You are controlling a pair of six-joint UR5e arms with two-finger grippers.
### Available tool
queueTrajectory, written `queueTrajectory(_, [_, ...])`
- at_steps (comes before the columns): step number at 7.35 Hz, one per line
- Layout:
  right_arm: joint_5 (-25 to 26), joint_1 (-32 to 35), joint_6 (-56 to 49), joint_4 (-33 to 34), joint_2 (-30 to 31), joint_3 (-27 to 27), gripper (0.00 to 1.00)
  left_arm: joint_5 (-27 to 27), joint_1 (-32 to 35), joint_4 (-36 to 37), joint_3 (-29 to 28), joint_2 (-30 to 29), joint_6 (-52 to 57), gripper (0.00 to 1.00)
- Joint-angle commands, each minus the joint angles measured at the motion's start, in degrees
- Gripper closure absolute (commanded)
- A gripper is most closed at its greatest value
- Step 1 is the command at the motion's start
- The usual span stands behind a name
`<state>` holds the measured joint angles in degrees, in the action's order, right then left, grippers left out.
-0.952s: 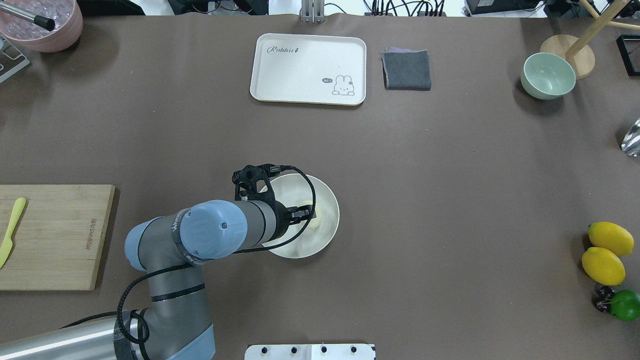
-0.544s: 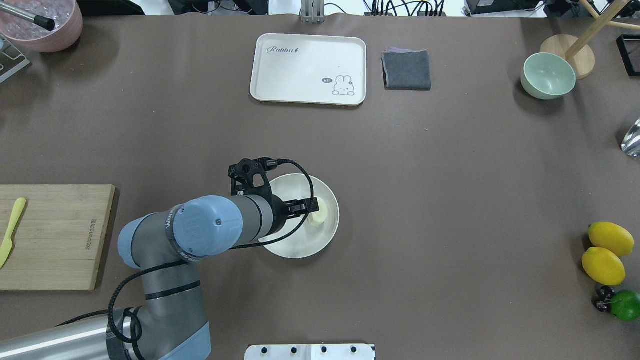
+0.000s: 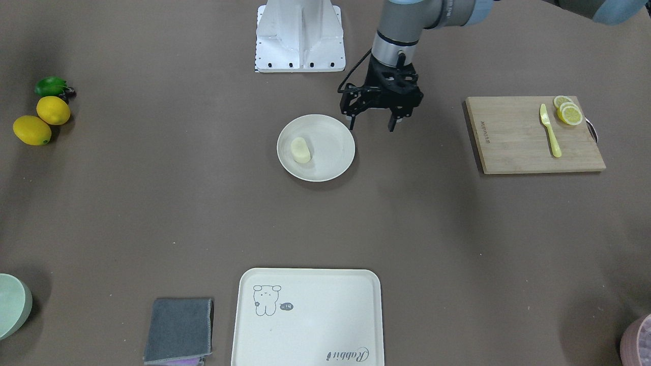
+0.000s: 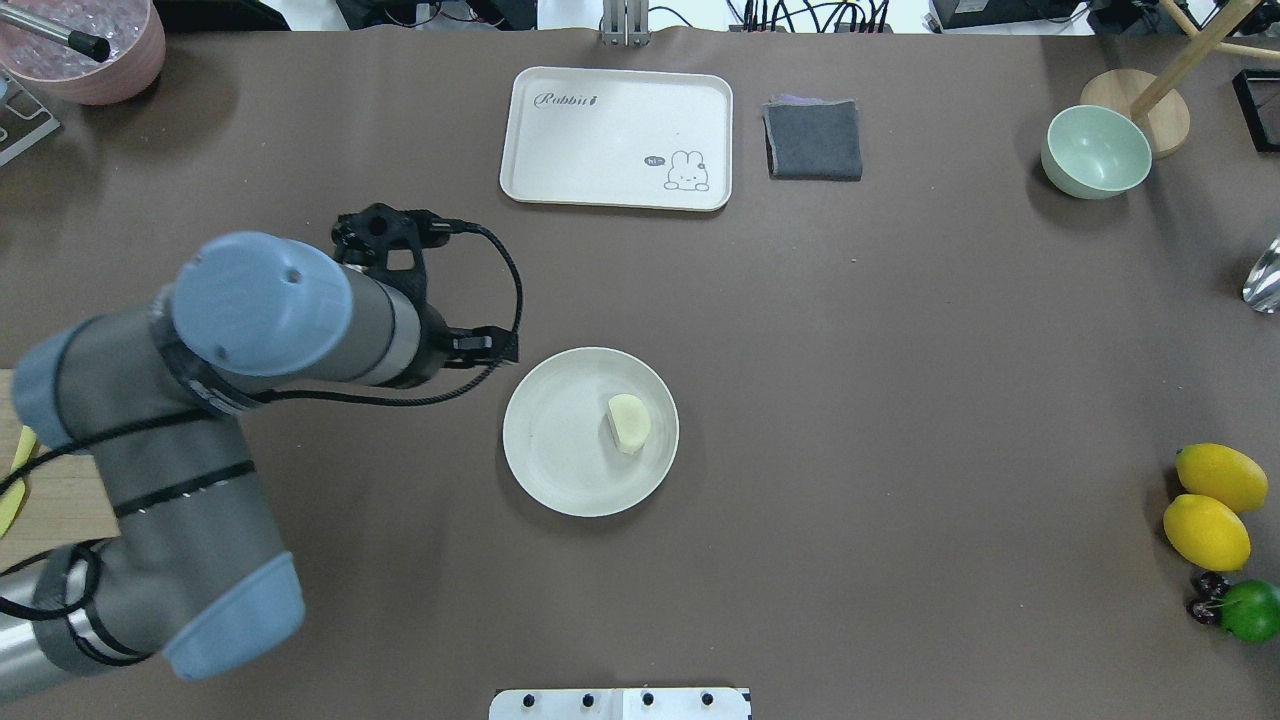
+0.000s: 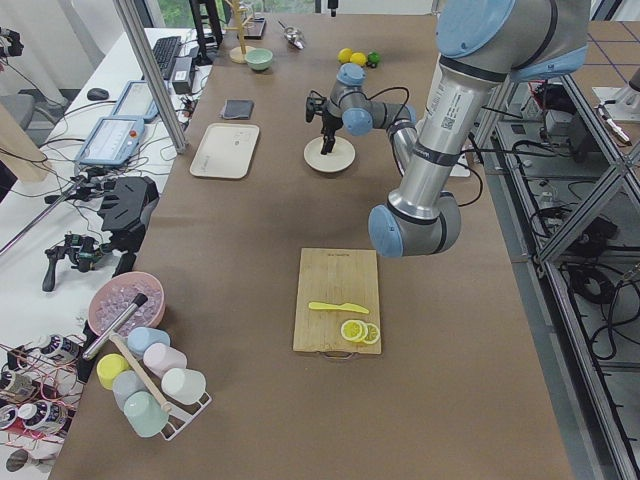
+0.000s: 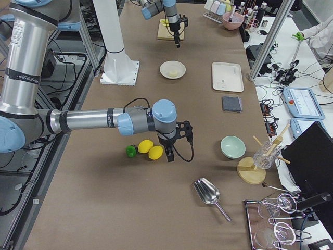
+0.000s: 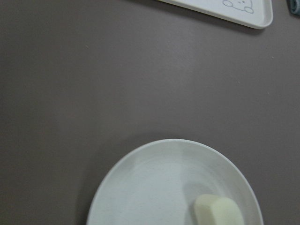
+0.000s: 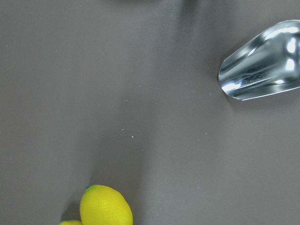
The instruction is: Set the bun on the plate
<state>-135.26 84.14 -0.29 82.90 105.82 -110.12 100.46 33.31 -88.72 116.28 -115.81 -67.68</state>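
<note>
The pale cream bun (image 3: 300,150) lies free on the round off-white plate (image 3: 330,152), toward one side of it. The overhead view shows the bun (image 4: 629,422) on the right part of the plate (image 4: 560,440). My left gripper (image 3: 371,123) hangs open and empty above the table, just off the plate's rim on the robot's left. In the left wrist view the plate (image 7: 154,187) and the bun (image 7: 218,211) sit at the bottom edge. My right gripper (image 6: 169,153) hovers by the lemons far from the plate, and I cannot tell if it is open or shut.
A wooden cutting board (image 3: 513,137) with a yellow knife and lemon slices lies on the robot's left. At the far side are a cream tray (image 4: 615,135) and a grey cloth (image 4: 814,139). A green bowl (image 4: 1096,150), lemons (image 4: 1210,510) and a metal scoop (image 8: 262,61) occupy the right end.
My left gripper has drawn back from over the plate toward the left and far side and risen. The bun stays on the plate.
</note>
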Motion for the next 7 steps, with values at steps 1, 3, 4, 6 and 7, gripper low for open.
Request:
queueTrajectory(1, [0.0,2.8,-4.9,0.1,0.6,1.7,0.0,8.1,12.9,9.1,5.9,7.2,19.9,0.03])
queueTrajectory(3, [0.0,3.5,-5.2,0.1,1.4,2.0,0.0,16.6,28.0,9.3,5.1,17.1,45.0,0.03])
queueTrajectory(4, [0.0,3.7,-5.2,0.1,1.8,2.0,0.0,21.8,37.9,8.9,1.7,20.8,56.9,0.03])
queueTrajectory(6, [0.0,3.8,-5.2,0.1,1.8,2.1,0.0,25.9,49.2,8.6,-7.7,26.5,75.7,0.03])
queueTrajectory(7, [0.0,3.8,-5.2,0.1,1.8,2.1,0.0,26.0,51.1,8.6,-9.3,29.6,76.8,0.03])
